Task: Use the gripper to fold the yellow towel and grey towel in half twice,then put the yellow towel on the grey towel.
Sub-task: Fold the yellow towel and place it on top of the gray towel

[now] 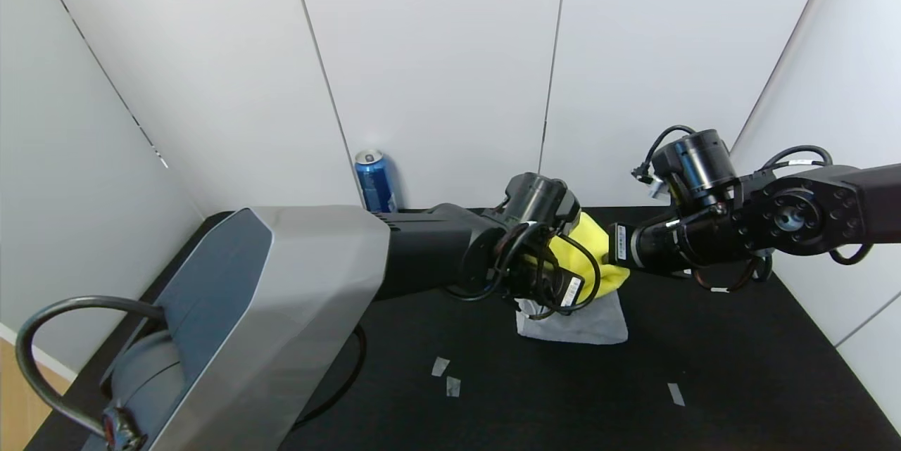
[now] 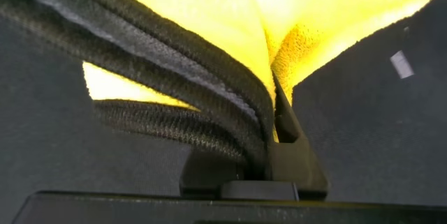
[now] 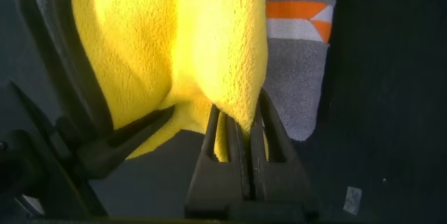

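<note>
Yellow towel, pinched in both shut pincers, hangs over grey towel.

A: You've got fluffy microfibre on the yellow towel, woven black trim?
B: Fluffy, yes; the woven black is cable, not trim. Your grey towel is looped terry; table matt black; can glossy metal.

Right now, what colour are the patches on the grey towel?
Orange with white, on the grey towel; clearest in the right wrist view.
</note>
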